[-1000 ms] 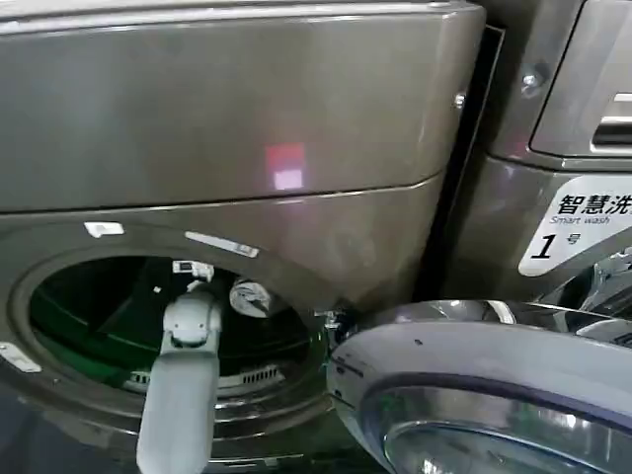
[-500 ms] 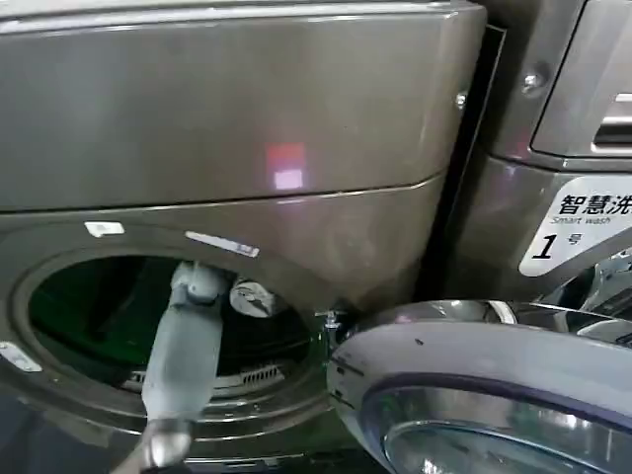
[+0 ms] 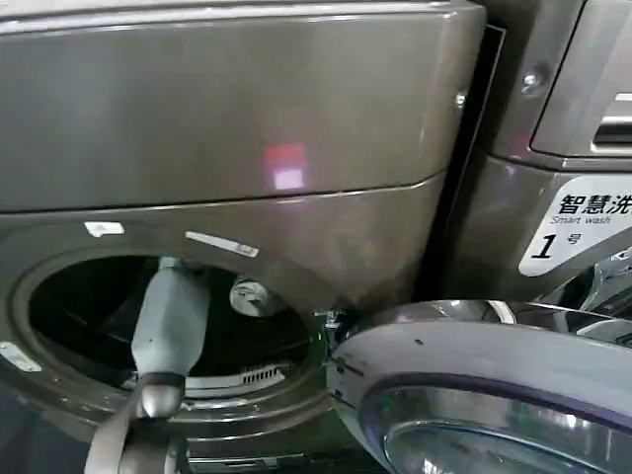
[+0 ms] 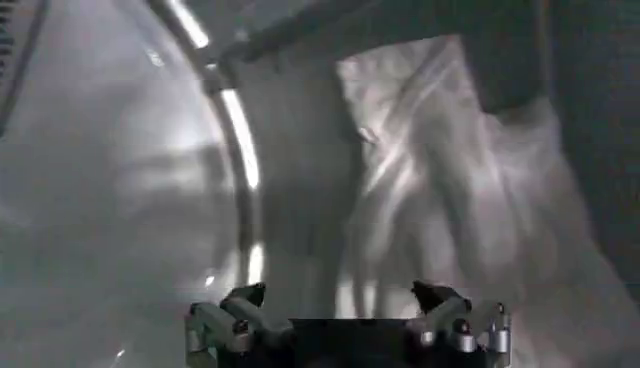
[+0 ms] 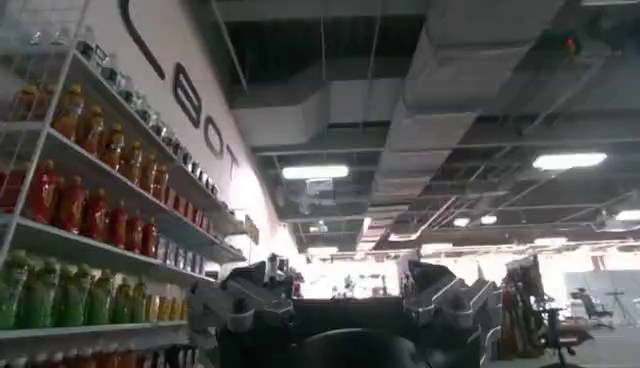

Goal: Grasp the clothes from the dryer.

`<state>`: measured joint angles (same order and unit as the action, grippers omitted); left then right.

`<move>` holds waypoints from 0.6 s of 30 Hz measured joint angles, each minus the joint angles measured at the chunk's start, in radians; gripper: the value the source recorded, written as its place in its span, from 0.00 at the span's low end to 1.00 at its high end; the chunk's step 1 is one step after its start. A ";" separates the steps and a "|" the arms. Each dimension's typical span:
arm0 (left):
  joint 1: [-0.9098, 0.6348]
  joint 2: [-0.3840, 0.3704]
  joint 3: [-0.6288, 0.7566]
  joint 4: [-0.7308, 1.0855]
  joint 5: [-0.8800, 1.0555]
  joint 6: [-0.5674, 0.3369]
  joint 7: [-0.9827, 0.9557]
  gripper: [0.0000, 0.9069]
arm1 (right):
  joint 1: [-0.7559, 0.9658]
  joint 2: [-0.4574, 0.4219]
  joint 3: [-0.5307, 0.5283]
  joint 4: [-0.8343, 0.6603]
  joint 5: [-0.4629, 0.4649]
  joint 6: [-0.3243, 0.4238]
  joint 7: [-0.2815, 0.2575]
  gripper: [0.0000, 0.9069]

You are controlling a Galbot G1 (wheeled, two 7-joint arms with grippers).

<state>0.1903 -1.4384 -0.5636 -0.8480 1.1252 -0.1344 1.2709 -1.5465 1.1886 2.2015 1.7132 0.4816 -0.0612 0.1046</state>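
The dryer (image 3: 247, 128) is the largest thing in the head view, a brown-grey metal front-loader whose flat upper panel carries a small pink-and-white reflection. Its round porthole opens at about 8 o'clock in that view, dark inside, with a pale ribbed strip along the drum's lower edge. At 4 o'clock the open door (image 3: 474, 395) swings out, a grey-rimmed disc with glass in its centre. At 3 o'clock stands a neighbouring machine (image 3: 583, 148) with a white sticker (image 3: 583, 232) printed with "1".

The left arm (image 3: 170, 316), pale grey, rises from 7 o'clock and reaches through the porthole into the drum; its far end is lost in the dark near the porthole's upper rim.

The clothes (image 3: 249, 294) lie inside the drum at about 1 o'clock within the porthole, just beside the arm: a small bundle, pale grey-white with darker creases. In the left wrist view the clothes (image 4: 450, 190) appear as a broad crumpled sheet of whitish fabric, with long soft folds and grey shadows running through it, lying against the shiny curved drum wall.

The left gripper (image 4: 345, 300) has its two dark fingertips spread wide apart, pointing at the fabric, nothing between them; whether they touch it cannot be told.

The right gripper (image 5: 345, 300) points up towards a ceiling beside shelves of bottles (image 5: 80, 200), its fingers apart and holding nothing.
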 measured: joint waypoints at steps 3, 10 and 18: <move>-0.017 0.001 -0.001 0.030 0.004 -0.002 -0.015 1.00 | -0.002 0.007 -0.006 -0.004 -0.001 0.005 0.000 1.00; -0.025 -0.001 0.001 0.120 -0.025 -0.013 -0.071 1.00 | 0.009 0.020 -0.024 -0.009 -0.013 0.017 -0.001 1.00; -0.018 -0.010 0.002 0.211 -0.079 -0.013 -0.094 1.00 | 0.012 0.028 -0.038 -0.010 -0.016 0.026 -0.001 1.00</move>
<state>0.1728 -1.4479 -0.5615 -0.6369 1.0461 -0.1475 1.1767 -1.5349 1.2162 2.1632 1.7034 0.4654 -0.0353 0.1035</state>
